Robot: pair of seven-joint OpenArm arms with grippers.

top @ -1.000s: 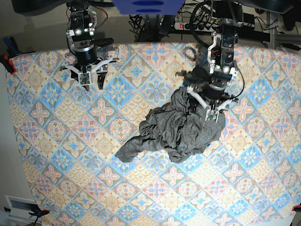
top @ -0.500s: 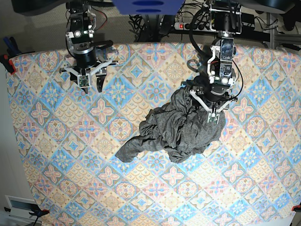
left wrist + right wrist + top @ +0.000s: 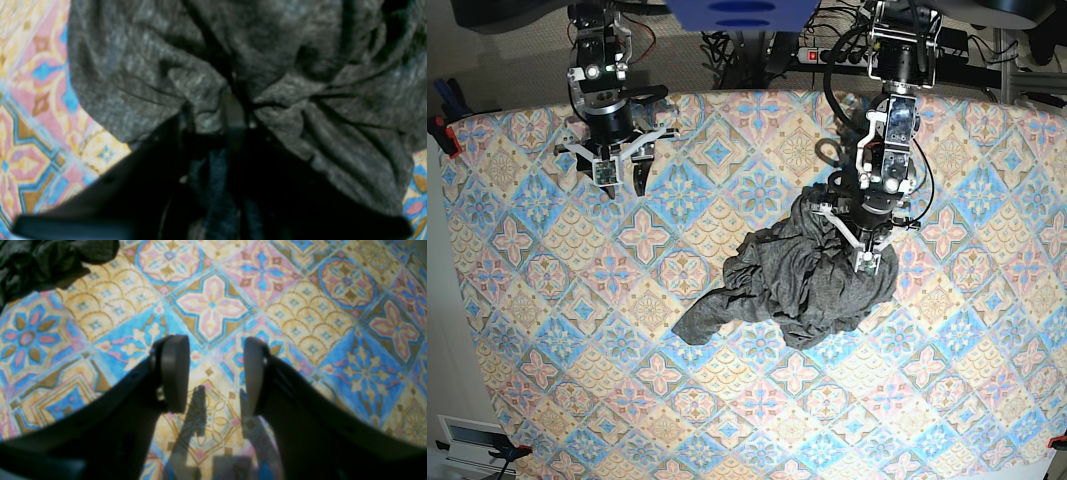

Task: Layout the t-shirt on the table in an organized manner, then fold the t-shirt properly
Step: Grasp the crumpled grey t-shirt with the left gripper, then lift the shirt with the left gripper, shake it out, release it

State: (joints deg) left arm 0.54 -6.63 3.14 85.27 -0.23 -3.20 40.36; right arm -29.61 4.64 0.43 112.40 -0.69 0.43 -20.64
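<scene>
Lying crumpled right of center on the patterned tabletop point(image 3: 547, 300), the grey t-shirt point(image 3: 802, 275) is bunched in a heap with one end trailing toward the near left. The left gripper point(image 3: 864, 252) has its jaws pinched into a fold at the heap's far right edge. The right gripper point(image 3: 215, 373) hovers over bare cloth well apart, jaws parted and holding nothing.

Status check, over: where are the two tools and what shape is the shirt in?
Left tool pinched on t-shirt fabric. Right tool open, empty, over bare table. Shirt crumpled, not spread. Nothing in the way.
</scene>
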